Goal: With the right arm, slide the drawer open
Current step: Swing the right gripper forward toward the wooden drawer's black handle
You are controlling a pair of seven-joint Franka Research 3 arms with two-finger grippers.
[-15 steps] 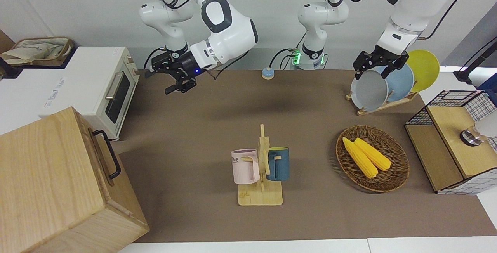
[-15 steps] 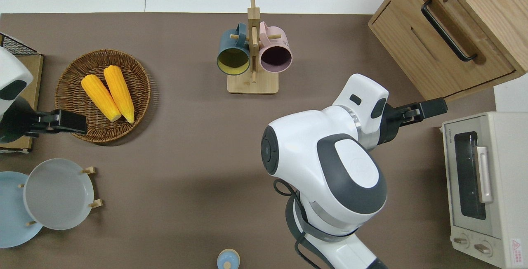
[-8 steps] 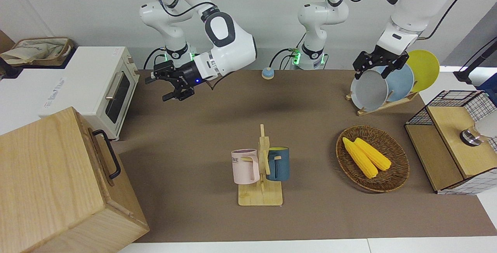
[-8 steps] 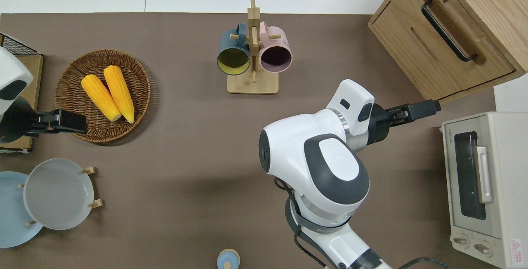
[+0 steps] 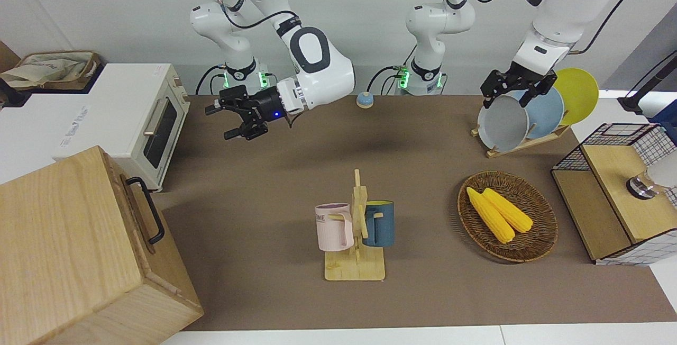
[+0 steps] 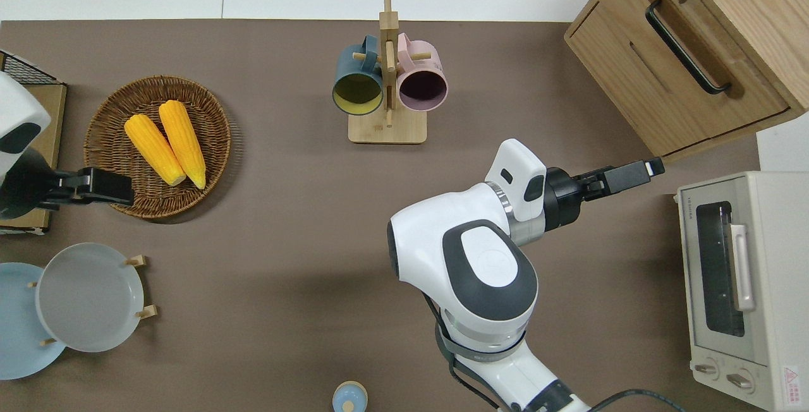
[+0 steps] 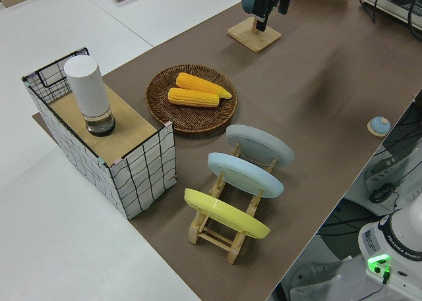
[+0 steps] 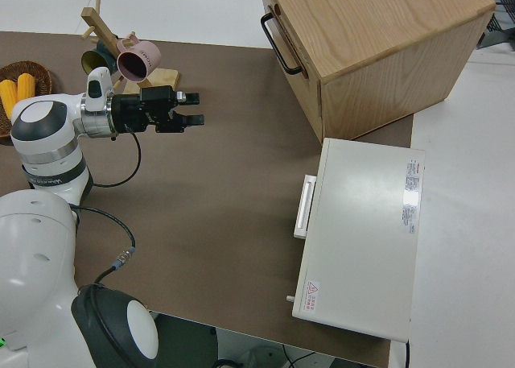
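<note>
Brown covers the worktop (image 5: 275,175) from end to end. Largest on it is the light-wood box (image 5: 69,250), set at the right arm's end and at the edge farthest from the robots. The drawer (image 6: 679,80) sits flush in its front, shut, its black loop handle (image 6: 686,47) running along the top of the front. The white toaster oven (image 5: 127,117) stands beside the box, nearer to the robots. The right arm (image 6: 480,273) reaches out toward that end; its gripper (image 8: 191,119) hangs over bare worktop between oven and box, well apart from the handle, fingers spread and grasping nothing. The left arm is parked, and its gripper (image 5: 509,90) points down over the plate rack, open and empty. A wooden mug rack (image 5: 357,239) with a pink and a blue mug stands mid-worktop.
</note>
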